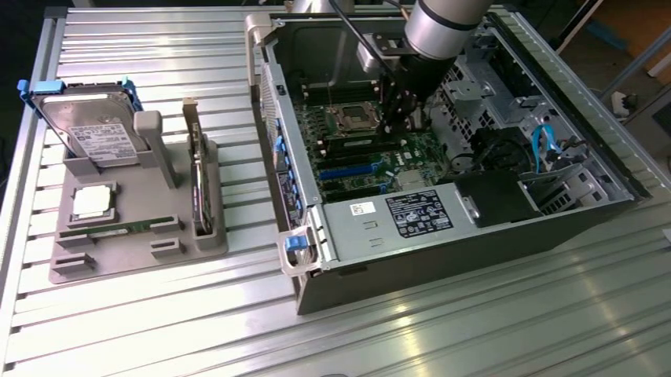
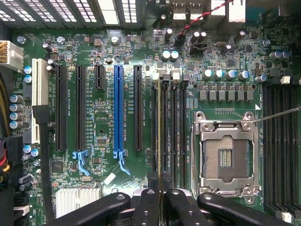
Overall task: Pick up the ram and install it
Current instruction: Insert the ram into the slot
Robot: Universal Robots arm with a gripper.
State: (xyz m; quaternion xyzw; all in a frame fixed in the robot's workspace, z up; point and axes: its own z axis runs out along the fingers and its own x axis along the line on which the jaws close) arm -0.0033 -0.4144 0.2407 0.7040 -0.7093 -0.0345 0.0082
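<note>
My gripper (image 1: 397, 119) is down inside the open computer case (image 1: 545, 208), over the motherboard (image 1: 357, 153) beside the empty processor socket (image 2: 225, 157). In the wrist view the gripper (image 2: 162, 194) is shut on the ram (image 2: 162, 141), seen edge-on as a thin strip with a yellowish line. The ram lies along one of the black memory slots (image 2: 173, 132) between the expansion slots and the socket. Whether it is fully seated I cannot tell.
On the exterior view's left a grey holder (image 1: 188, 251) carries a hard drive (image 1: 93, 129), a processor (image 1: 93, 200), a dark upright card (image 1: 199, 184) and a green stick (image 1: 105, 229). The case walls, a silver-grey power supply (image 1: 419, 214) and cables (image 1: 543, 145) hem in the arm.
</note>
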